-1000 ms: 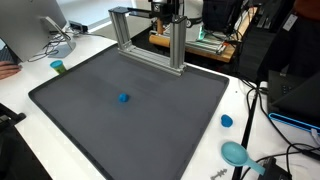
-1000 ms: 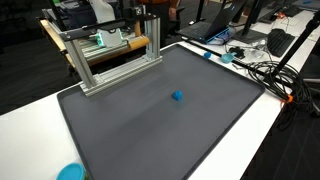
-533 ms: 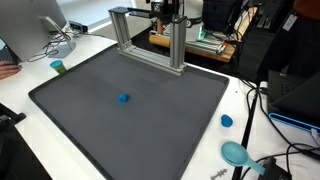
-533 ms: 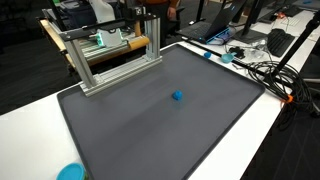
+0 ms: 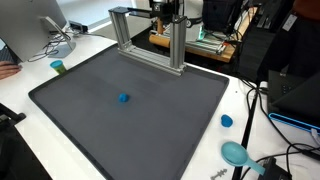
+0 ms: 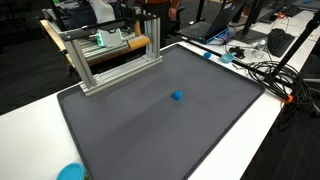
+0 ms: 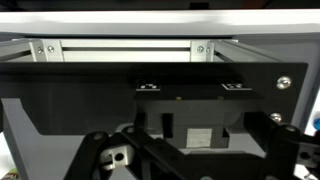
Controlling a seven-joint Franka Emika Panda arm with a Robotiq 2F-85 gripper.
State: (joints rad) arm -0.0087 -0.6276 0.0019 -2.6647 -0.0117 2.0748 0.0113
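Observation:
A small blue block [image 5: 124, 98] [image 6: 177, 96] lies alone near the middle of a dark grey mat [image 5: 80, 115] [image 6: 130, 130] in both exterior views. An aluminium frame [image 5: 148, 38] [image 6: 108, 55] stands on the mat's far edge. My gripper [image 7: 192, 170] hangs high behind that frame, far from the block, and shows only as a dark shape [image 5: 166, 10] above the frame's post. In the wrist view its dark linkages spread wide at the bottom edge, open, with a black part between them. The view faces the frame's rail [image 7: 120, 48] and a black panel [image 7: 90, 95].
On the white table around the mat sit a small green cup [image 5: 58, 67], a blue cap [image 5: 226, 121] and a teal dish [image 5: 234, 152] [image 6: 70, 172]. Cables [image 6: 262, 68] trail along one side. Electronics and monitors crowd the space behind the frame.

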